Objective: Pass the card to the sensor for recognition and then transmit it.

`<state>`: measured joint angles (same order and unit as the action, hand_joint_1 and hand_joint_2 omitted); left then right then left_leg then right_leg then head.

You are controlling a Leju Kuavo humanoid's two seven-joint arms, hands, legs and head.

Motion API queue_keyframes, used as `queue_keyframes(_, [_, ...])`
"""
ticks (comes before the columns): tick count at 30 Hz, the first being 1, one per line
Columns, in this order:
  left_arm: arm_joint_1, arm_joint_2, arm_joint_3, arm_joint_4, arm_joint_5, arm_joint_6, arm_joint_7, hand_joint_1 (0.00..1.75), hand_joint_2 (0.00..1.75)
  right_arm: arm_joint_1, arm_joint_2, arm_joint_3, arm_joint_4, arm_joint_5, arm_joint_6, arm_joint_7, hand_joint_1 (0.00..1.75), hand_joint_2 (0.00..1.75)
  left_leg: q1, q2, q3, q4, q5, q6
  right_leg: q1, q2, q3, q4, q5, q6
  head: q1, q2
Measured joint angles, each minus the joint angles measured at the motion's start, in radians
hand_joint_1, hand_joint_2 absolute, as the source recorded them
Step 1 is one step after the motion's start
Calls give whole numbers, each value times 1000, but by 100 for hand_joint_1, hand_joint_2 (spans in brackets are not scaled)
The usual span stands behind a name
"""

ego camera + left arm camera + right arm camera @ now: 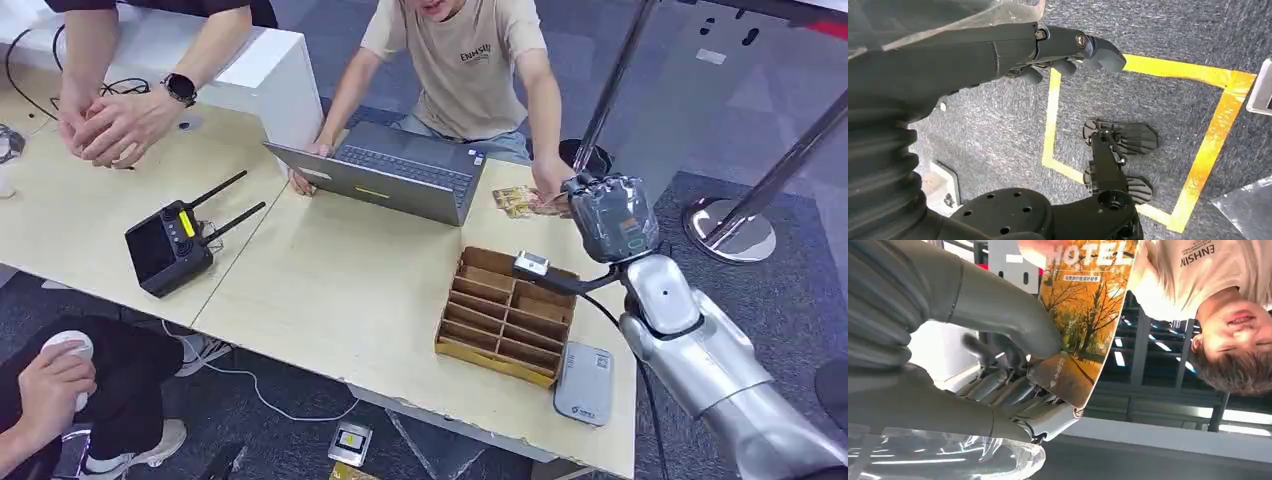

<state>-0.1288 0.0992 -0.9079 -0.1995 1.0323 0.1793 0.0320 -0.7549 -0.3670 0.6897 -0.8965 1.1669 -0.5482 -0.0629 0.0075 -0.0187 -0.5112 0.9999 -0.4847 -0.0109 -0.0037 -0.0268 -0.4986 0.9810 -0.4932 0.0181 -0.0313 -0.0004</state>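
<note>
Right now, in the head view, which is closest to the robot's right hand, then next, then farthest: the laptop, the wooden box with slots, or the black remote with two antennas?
1. Wooden slotted box: just below and left of the right hand, on the table's right part.
2. Laptop: farther left, by the table's far edge.
3. Black remote: farthest, on the left part of the table.

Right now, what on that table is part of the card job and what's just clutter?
Job:
card, held by right hand and a person's hand
grey reader, likely the sensor
slotted card box

Clutter:
laptop
black controller
left hand, hanging over the floor
</note>
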Motion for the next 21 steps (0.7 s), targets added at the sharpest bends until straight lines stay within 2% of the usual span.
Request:
queue_keyframes(7, [-1, 0, -2, 0, -3, 0, 0, 0, 175, 7, 4, -2, 5, -51, -17, 0, 175, 175, 0, 0, 0, 0, 0, 0, 0, 0, 0, 0, 0, 0, 0, 0])
queue_keyframes(13, [4, 0, -2, 0, 13, 5, -8, 0, 175, 71, 6, -53, -58, -248, -81, -3, 175, 175, 0, 0, 0, 0, 0, 0, 0, 0, 0, 0, 0, 0, 0, 0])
queue_keyframes(17, [8, -1, -2, 0, 22, 11, -8, 0, 175, 148, 7, -115, -178, -356, -47, -9, 175, 175, 0, 0, 0, 0, 0, 0, 0, 0, 0, 0, 0, 0, 0, 0])
queue_keyframes(21, [10, -1, -2, 0, 41, 19, -8, 0, 175, 234, 4, -177, -337, -464, 57, 2, 175, 175, 0, 0, 0, 0, 0, 0, 0, 0, 0, 0, 0, 0, 0, 0])
